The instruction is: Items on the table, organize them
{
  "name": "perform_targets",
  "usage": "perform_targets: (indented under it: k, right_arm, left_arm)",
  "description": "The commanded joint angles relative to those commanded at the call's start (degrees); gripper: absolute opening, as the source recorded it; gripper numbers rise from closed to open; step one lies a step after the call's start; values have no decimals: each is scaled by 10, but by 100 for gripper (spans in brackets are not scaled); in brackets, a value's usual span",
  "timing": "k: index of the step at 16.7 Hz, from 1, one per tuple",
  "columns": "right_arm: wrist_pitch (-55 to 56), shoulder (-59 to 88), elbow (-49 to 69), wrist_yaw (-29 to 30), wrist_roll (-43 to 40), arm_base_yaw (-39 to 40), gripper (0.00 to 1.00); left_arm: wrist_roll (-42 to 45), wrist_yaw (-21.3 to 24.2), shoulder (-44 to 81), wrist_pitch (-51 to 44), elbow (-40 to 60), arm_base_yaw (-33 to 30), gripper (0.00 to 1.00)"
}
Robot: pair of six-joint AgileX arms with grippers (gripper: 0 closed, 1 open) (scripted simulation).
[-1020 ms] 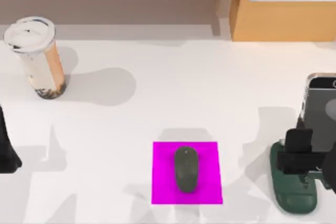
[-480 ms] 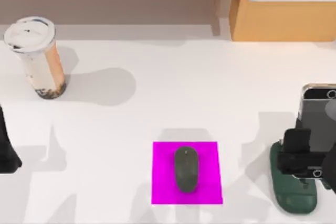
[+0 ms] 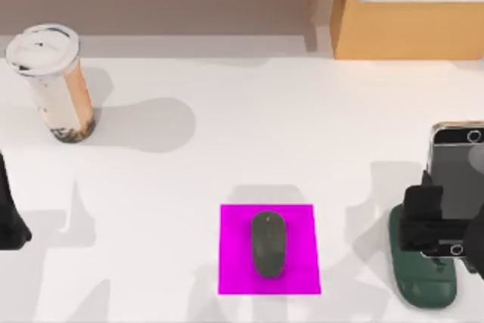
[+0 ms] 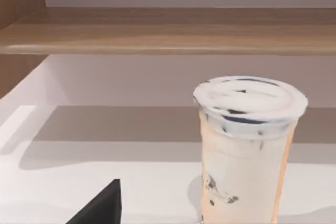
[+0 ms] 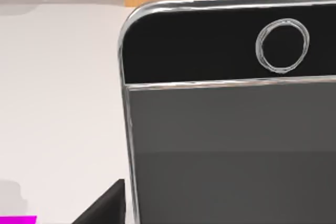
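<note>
The white table [image 3: 249, 134] spans the whole scene. On it at the far left stands the drink cup [image 3: 53, 81], upright with its white lid on, well apart from everything else. At the right edge the smartphone [image 3: 457, 175] stands tilted, let go by the right gripper [image 3: 432, 226], whose fingers are open around the phone's lower part just above a dark green stand [image 3: 422, 277]. The right arm reaches in from the right edge, low over the table. A magenta mat [image 3: 268, 249] lies near the middle front, with the mouse [image 3: 268, 243] resting at its centre. The left arm sits parked at the left edge; whether its fingers are open or closed cannot be told.
</note>
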Motion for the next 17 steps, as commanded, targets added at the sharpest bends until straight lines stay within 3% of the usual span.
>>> perform_targets:
  k: [9, 17]
  right_arm:
    - [-34, -113, 24, 21, 78, 10, 100]
    - [-102, -54, 39, 39, 170, 68, 100]
  left_arm:
    - [0, 0, 0, 0, 0, 0, 100]
    - [0, 0, 0, 0, 0, 0, 100]
